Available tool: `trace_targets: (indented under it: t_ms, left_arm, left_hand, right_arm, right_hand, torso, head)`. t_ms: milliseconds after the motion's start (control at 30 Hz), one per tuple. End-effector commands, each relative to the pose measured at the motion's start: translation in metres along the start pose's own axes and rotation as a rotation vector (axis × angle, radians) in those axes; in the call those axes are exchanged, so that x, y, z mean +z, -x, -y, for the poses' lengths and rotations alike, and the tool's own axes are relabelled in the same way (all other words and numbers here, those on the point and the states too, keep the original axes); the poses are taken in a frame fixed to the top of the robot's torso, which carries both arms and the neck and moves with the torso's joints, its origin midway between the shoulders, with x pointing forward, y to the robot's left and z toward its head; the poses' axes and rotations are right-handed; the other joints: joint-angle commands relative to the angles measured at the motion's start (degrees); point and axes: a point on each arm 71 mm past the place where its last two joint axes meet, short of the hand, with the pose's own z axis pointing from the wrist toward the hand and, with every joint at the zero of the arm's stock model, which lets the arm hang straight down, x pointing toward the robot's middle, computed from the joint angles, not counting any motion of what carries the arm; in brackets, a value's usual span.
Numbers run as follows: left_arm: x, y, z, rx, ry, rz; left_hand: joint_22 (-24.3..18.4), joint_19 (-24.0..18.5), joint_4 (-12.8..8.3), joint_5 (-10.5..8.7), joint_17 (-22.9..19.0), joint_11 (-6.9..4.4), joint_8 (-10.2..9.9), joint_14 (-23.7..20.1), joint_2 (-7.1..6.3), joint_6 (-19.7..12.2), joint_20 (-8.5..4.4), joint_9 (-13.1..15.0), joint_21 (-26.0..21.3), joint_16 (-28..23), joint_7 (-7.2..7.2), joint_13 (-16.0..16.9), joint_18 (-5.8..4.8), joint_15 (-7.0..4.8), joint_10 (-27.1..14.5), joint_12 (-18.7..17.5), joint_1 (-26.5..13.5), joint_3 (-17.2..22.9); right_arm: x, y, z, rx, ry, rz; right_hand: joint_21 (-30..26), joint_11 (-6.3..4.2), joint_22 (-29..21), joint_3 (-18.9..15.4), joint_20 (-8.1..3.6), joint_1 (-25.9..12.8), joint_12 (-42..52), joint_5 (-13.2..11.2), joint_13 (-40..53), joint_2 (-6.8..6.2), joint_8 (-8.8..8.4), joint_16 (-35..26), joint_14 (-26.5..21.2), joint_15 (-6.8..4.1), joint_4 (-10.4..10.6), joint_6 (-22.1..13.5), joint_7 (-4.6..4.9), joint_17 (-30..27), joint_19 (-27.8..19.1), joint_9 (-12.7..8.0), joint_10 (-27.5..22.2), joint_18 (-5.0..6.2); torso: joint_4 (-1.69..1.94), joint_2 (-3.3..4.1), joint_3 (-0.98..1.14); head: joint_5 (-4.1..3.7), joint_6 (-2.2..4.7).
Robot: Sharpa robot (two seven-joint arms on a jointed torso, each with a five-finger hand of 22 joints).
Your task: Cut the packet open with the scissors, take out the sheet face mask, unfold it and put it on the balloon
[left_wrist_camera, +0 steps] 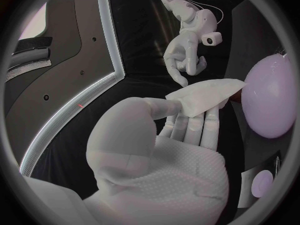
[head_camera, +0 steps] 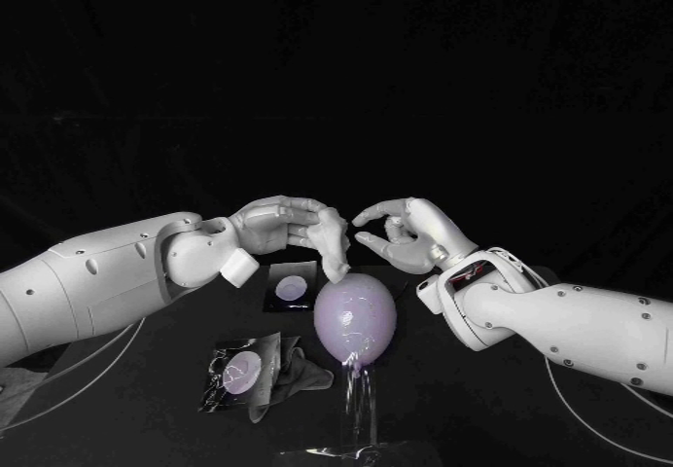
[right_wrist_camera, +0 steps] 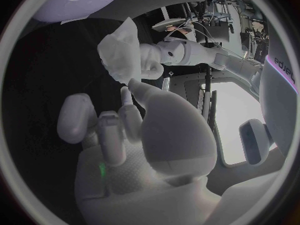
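Pinching the folded sheet face mask (head_camera: 336,255) in its fingers, the left hand (head_camera: 285,226) is holding it up over the balloon (head_camera: 354,316). The mask's lower end is hanging down to the balloon's top, though it cannot be told whether the two are touching. In the left wrist view the left hand (left_wrist_camera: 164,150) is reaching forward with its fingers (left_wrist_camera: 187,127) lying under the white mask (left_wrist_camera: 206,95) and its thumb lying on top. The mask's far corner is sitting just beside the balloon (left_wrist_camera: 269,102).

The right hand (head_camera: 407,233) is hovering close to the left one, above the balloon's other side. Its fingers are spreading apart in a loose curve and are holding nothing. The left wrist view is showing that right hand (left_wrist_camera: 184,55) beyond the mask, apart from it. In the right wrist view the right hand (right_wrist_camera: 137,140) is facing the mask (right_wrist_camera: 122,52), with the balloon (right_wrist_camera: 81,0) off to one side.

The balloon is standing upright on a clear stand (head_camera: 362,409) on the black table (head_camera: 547,418). A crumpled packet (head_camera: 241,375) is lying on the table near the stand, on the robot's left. A flat packet (head_camera: 291,287) with a pale round mark is lying behind the balloon, under the left hand.
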Motion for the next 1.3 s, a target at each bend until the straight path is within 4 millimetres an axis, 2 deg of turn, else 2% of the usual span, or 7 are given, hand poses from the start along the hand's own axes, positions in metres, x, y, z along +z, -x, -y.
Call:
trace_targets:
  t_ms: [33, 200, 500, 900, 1300]
  left_arm:
    - [0.0019, -0.0024, 0.0003, 0.003, 0.002, 0.008]
    - [0.0026, -0.0046, -0.0001, 0.002, 0.004, 0.002]
    - [0.0029, -0.0067, -0.0005, 0.001, 0.007, -0.007]
    - [0.0033, -0.0089, -0.0005, 0.0, 0.004, -0.016]
    - [0.0032, -0.009, -0.0004, -0.001, 0.002, -0.018]
  left_hand:
    - [-0.12, -0.02, -0.06, -0.19, 0.08, 0.0, -0.5, -0.25, 0.11, 0.52, 0.1, -0.57, -0.33, -0.35, 4.68, -0.03, 0.58, -0.13, -0.08, -0.31, 0.84, -0.7]
    - [-0.23, 0.03, -0.12, -0.19, 0.13, -0.03, -1.14, -0.22, 0.24, 1.02, 0.09, -2.02, -0.33, -0.42, 4.62, -0.04, 0.57, -0.15, -0.01, -0.39, 1.49, -1.72]
    - [-0.29, 0.08, -0.56, -0.18, 0.18, -0.15, -1.52, -0.14, -0.08, 1.58, 0.0, -3.31, -0.26, -0.46, 4.42, -0.05, 0.58, -0.23, 0.13, -0.42, 2.23, -2.48]
    - [-0.3, 0.11, -0.6, -0.18, 0.2, -0.2, -1.62, -0.1, 0.01, 1.87, -0.02, -3.8, -0.21, -0.47, 4.34, -0.06, 0.57, -0.26, 0.19, -0.44, 2.5, -2.65]
    - [-0.3, 0.12, -0.58, -0.19, 0.21, -0.21, -1.62, -0.08, 0.05, 1.94, -0.02, -3.9, -0.19, -0.46, 4.33, -0.06, 0.57, -0.26, 0.21, -0.44, 2.54, -2.69]
  right_arm:
    - [0.0021, -0.0011, -0.0051, -0.023, 0.041, 0.01]
    - [0.0035, -0.0024, -0.008, -0.026, 0.05, 0.023]
    - [0.0067, -0.0047, -0.0084, -0.033, 0.041, 0.034]
    - [0.0093, -0.0081, -0.0069, -0.031, 0.017, 0.016]
    - [0.0095, -0.0093, -0.0076, -0.031, 0.01, 0.01]
  right_hand:
    - [0.01, -0.02, 8.93, 0.14, -0.1, 0.04, 0.36, 0.13, 6.22, -0.17, -0.39, 0.25, 5.98, -0.32, -0.32, 0.16, 0.07, 15.1, 0.4, -0.05, 0.41, 0.32]
    - [0.16, 0.01, 8.96, 0.11, -0.1, -0.25, 0.33, 0.12, 6.17, -0.2, -0.48, 0.25, 5.98, -0.31, -0.25, 0.19, 0.11, 15.1, 0.47, -0.15, 0.41, 0.3]
    - [0.0, 0.09, 8.89, -0.21, -0.06, -1.48, 0.34, 0.1, 6.09, -0.43, -0.86, 0.25, 5.98, -0.25, 0.16, 0.18, 0.18, 15.1, 0.42, -0.54, 0.45, 0.33]
    - [-0.1, 0.12, 8.85, -0.55, -0.03, -2.41, 0.31, 0.09, 6.01, -0.58, -1.11, 0.25, 5.98, -0.22, 0.59, 0.23, 0.19, 15.09, 0.37, -0.81, 0.43, 0.36]
    - [0.17, 0.11, 8.91, -0.72, -0.03, -2.65, 0.47, 0.09, 6.12, -0.73, -1.16, 0.25, 5.98, -0.22, 0.66, 0.27, 0.18, 15.1, 0.48, -0.88, 0.56, 0.31]
  torso:
    - [0.06, 0.08, -0.02]
    - [-0.05, 0.06, 0.02]
    - [-0.03, 0.01, 0.04]
    - [-0.02, 0.0, 0.01]
    - [-0.02, 0.02, 0.01]
  head:
    - [0.06, -0.22]
    - [0.08, -0.41]
    - [-0.17, -0.44]
    - [-0.56, -0.63]
    - [-0.61, -0.71]
